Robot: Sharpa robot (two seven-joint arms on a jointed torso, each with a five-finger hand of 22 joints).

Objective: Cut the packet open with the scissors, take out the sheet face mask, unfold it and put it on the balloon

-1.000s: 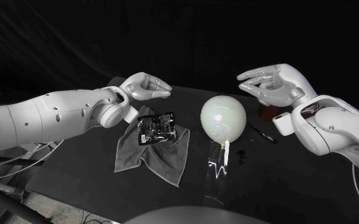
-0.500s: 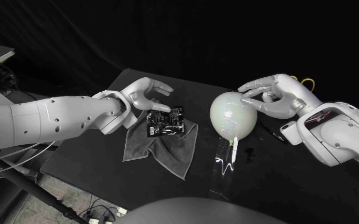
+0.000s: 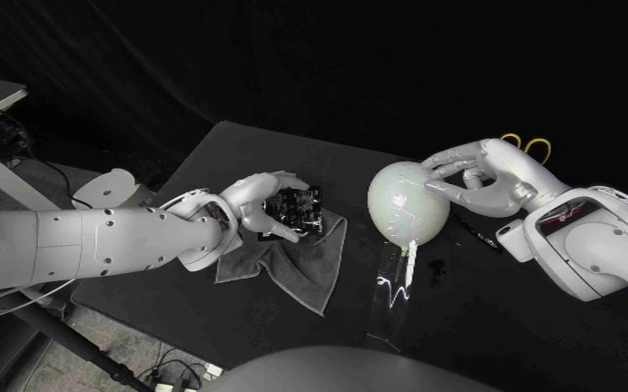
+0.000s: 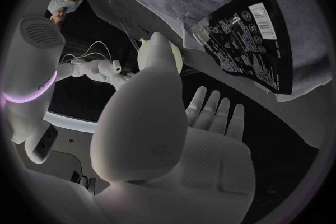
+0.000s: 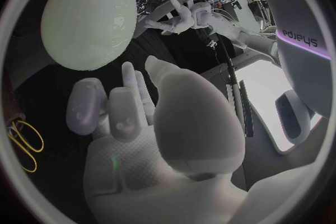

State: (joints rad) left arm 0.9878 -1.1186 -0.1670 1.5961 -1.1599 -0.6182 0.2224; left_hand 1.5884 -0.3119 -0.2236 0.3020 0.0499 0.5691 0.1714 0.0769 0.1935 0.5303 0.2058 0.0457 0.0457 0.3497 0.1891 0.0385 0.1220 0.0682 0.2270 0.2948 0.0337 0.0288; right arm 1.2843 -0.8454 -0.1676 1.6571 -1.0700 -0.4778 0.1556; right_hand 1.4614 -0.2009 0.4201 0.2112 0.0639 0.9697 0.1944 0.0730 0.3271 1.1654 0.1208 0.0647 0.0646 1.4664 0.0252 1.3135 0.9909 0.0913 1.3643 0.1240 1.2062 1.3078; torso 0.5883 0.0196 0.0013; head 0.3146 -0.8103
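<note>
Black surface (image 3: 458,319) holds a grey cloth (image 3: 295,269) with the black foil packet (image 3: 296,210); our left hand (image 3: 262,206) has dropped to its edge, fingers spread, gripping nothing, so pickup seems next. Our right hand (image 3: 487,179), fingers half-curled and empty, hovers beside the pale oval balloon (image 3: 408,203).

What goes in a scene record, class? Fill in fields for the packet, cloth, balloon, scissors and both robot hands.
Packet: black printed foil packet, lying on the cloth
Cloth: grey fabric cloth, spread on the black table
Balloon: pale oval rubber balloon, right of the cloth
Left: left robot hand, open above the packet, holding nothing
Right: right robot hand, open beside the balloon, holding nothing
Scissors: yellow-handled scissors, beyond the right robot hand
</note>
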